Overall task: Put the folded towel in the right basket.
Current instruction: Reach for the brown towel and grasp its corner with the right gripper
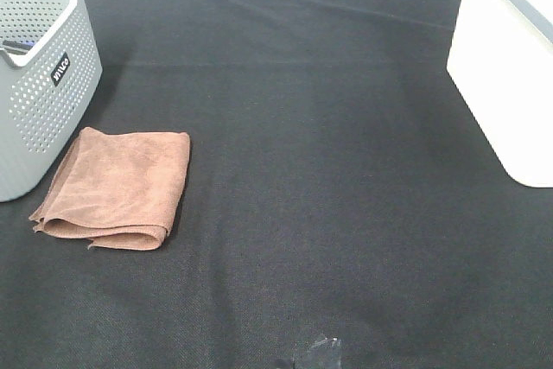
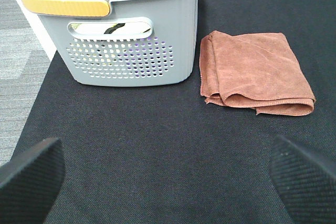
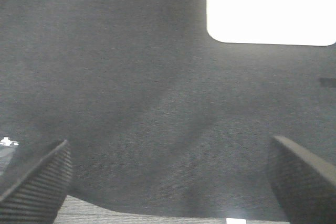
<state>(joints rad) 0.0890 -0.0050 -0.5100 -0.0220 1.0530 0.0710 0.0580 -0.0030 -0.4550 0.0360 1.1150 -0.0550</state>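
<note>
Left wrist: towel [image 2: 256, 73] beyond left gripper [image 2: 168, 177]

The towel [image 1: 117, 186] is brown cloth with a soft, fuzzy nap, matt all over; the table cover [image 1: 328, 170] is black woven fabric, matt and slightly rough, with shallow creases; the left basket [image 1: 47, 84] is grey plastic, smooth with a dull sheen, its walls pierced with small round holes; its handle [image 2: 65, 8] is orange plastic, smooth and a little glossy; the right basket [image 1: 505, 75] is white and smooth, probably plastic, though glare washes out its detail; the left gripper [image 2: 167, 179] has pads [image 2: 31, 174] of matt black material with a fine ribbed grain; the right gripper [image 3: 168, 179] has pads [image 3: 37, 179] of the same look.
</note>
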